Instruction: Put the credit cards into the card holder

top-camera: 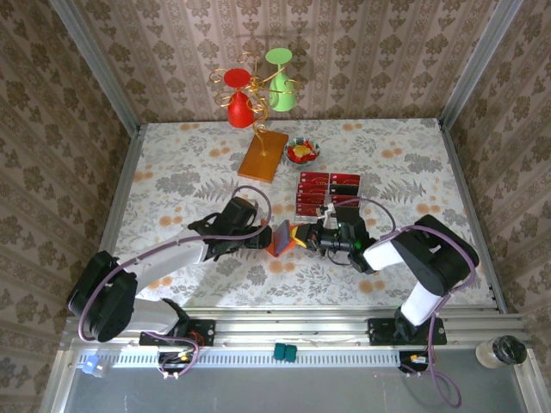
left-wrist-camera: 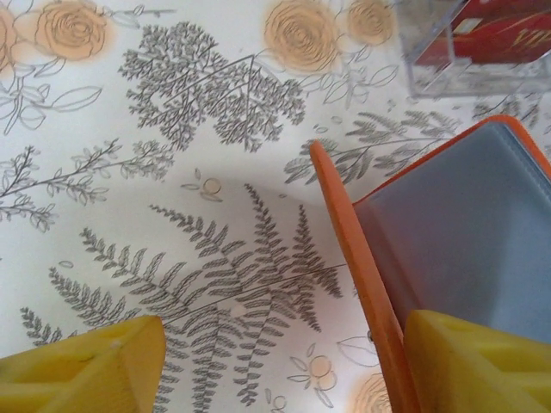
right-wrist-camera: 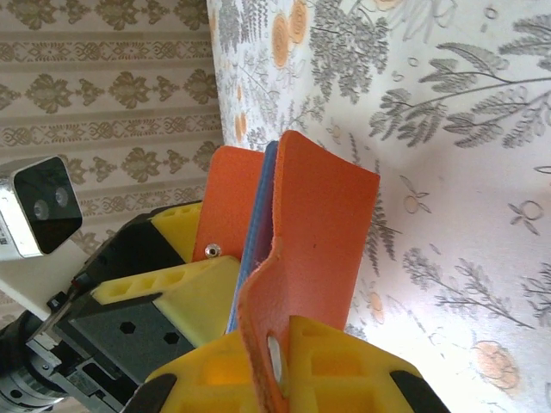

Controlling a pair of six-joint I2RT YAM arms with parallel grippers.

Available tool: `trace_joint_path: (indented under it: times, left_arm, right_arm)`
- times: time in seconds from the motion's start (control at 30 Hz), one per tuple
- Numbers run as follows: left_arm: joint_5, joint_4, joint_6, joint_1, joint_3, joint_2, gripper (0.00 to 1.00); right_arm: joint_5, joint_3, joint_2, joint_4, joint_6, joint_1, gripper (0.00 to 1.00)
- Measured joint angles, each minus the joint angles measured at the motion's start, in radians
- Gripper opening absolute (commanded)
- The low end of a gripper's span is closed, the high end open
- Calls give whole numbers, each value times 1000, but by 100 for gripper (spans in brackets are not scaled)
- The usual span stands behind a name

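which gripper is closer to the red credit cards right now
Right. The right gripper, shut on the card holder, sits close by the credit cards; the left gripper stands open on the holder's other side, farther from them.

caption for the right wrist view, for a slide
Right gripper pinching one side of the orange card holder, left gripper alongside.

Some writing can be read. The red credit cards (top-camera: pixel 328 191) on the counter (top-camera: pixel 413 163) carry gold "VIP" lettering. In the left wrist view, the gold strokes on one of them can be read as "VIP".
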Motion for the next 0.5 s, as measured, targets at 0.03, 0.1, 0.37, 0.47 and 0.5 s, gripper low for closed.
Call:
trace_joint_path:
  times: [0.03, 0.1, 0.37, 0.47, 0.5]
  left_arm:
    - [-3, 0, 1, -2, -6, 0, 74]
    - [-9, 0, 5, -9, -18, 0, 73]
    - [-34, 16, 13, -25, -41, 48, 72]
    - [-42, 19, 16, -34, -41, 78, 72]
    - [-45, 20, 19, -34, -41, 86, 72]
  right_arm:
    - [8, -10, 11, 17, 2, 4, 0]
    - [21, -31, 30, 49, 6, 10, 0]
    - [77, -60, 37, 71, 2, 25, 0]
    - [100, -71, 13, 44, -11, 32, 1]
    - [109, -75, 1, 32, -15, 35, 2]
